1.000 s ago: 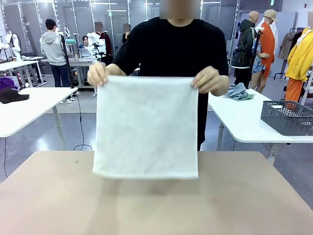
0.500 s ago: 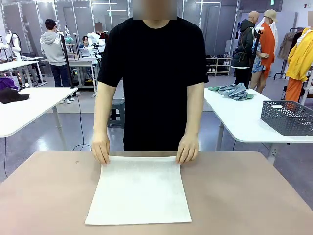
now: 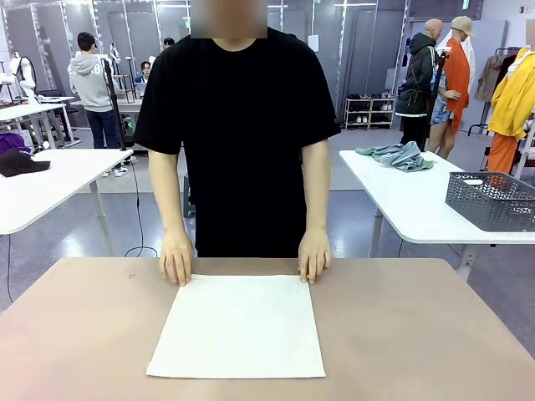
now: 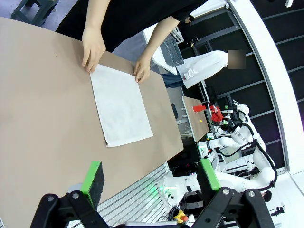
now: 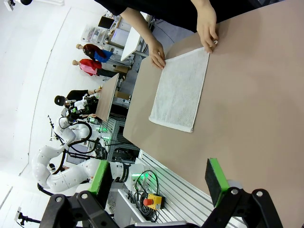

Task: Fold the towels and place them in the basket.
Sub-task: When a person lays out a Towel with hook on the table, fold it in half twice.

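A cream-white towel (image 3: 238, 326) lies spread flat on the brown table (image 3: 418, 334), near its middle. The same towel (image 4: 120, 104) shows in the left wrist view and the towel (image 5: 180, 92) in the right wrist view. The person's two hands (image 3: 176, 256) press its far corners. My left gripper (image 4: 151, 176) hangs open well above the table, apart from the towel. High over the table edge, my right gripper (image 5: 159, 178) is open too, nothing between its green pads. A dark grey mesh basket (image 3: 491, 200) stands on a white table at the far right.
The person in a black shirt stands at the table's far edge. A white side table (image 3: 42, 184) at left carries a dark cap. The white table (image 3: 410, 205) at right bears crumpled blue-green cloth (image 3: 401, 155). Other people stand in the background.
The person lowered the held-up towel and laid it flat on the table. Their hands now rest on its far corners.
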`<state>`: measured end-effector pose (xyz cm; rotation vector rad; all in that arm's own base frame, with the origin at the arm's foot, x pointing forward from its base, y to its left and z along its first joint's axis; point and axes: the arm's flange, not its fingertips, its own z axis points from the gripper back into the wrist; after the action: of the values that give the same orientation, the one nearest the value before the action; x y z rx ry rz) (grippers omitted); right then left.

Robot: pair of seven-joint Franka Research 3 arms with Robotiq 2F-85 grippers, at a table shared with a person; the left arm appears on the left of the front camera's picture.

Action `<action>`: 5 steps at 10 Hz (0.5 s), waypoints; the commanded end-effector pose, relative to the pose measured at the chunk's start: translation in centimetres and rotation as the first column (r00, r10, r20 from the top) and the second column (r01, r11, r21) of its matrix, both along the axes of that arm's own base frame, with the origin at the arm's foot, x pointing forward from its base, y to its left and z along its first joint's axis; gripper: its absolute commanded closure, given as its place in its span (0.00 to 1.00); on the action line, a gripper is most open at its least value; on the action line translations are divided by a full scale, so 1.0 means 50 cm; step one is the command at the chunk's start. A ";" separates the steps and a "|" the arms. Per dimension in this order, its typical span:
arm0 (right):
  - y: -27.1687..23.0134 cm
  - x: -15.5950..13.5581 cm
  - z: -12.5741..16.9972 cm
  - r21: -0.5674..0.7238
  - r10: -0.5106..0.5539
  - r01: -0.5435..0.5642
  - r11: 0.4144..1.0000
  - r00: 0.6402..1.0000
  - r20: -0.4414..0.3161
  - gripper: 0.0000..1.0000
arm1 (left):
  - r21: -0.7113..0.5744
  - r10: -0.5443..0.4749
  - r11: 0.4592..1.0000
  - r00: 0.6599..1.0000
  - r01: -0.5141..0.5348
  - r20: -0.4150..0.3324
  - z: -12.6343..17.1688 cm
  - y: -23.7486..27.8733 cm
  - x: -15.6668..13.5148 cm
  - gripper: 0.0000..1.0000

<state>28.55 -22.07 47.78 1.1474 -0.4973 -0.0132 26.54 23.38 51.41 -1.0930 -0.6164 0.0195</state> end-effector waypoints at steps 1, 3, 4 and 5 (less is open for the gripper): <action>-0.003 0.002 0.003 0.005 0.008 -0.008 1.000 1.000 0.025 0.00 | -0.003 -0.012 1.000 1.000 0.012 0.023 0.004 0.001 -0.001 0.00; -0.003 0.002 0.003 0.005 0.008 -0.008 1.000 1.000 0.025 0.00 | -0.003 -0.012 1.000 1.000 0.012 0.023 0.004 0.001 -0.001 0.00; -0.003 0.002 0.003 0.005 0.008 -0.008 1.000 1.000 0.025 0.00 | -0.003 -0.012 1.000 1.000 0.012 0.023 0.004 0.001 -0.001 0.00; -0.003 0.002 0.003 0.005 0.008 -0.008 1.000 1.000 0.025 0.00 | -0.003 -0.012 1.000 1.000 0.012 0.023 0.004 0.001 -0.001 0.00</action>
<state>28.55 -22.07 47.78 1.1474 -0.4973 -0.0131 26.54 23.38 51.41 -1.0930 -0.6164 0.0195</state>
